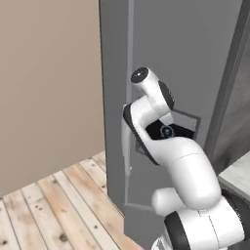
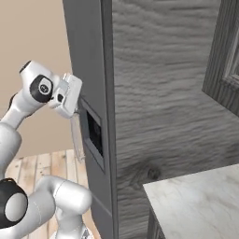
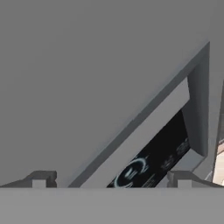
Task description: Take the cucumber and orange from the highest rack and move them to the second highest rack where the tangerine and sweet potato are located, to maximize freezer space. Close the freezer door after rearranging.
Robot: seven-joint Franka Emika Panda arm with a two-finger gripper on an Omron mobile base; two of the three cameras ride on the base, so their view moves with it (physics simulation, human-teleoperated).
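The freezer door (image 1: 180, 53) looks shut, flush with the freezer (image 2: 86, 51). The cucumber, the orange and both racks are hidden behind it. My gripper (image 2: 74, 95) stands right at the door's outer face, just above the dark recessed panel (image 2: 94, 133) and beside the slim pale handle (image 2: 77, 135). In the hand view my gripper (image 3: 111, 179) is open, its fingertips (image 3: 41, 178) far apart with nothing between them. That view looks close at the flat grey door and the tilted recessed panel (image 3: 153, 159). The same handle (image 1: 127, 146) runs down the door's left edge.
A beige wall (image 1: 49, 88) and a wooden plank floor (image 1: 63, 210) lie to the freezer's left. A grey wood-grain cabinet side (image 2: 163, 93) rises on its right. A marble counter (image 2: 196, 200) sits low on the right.
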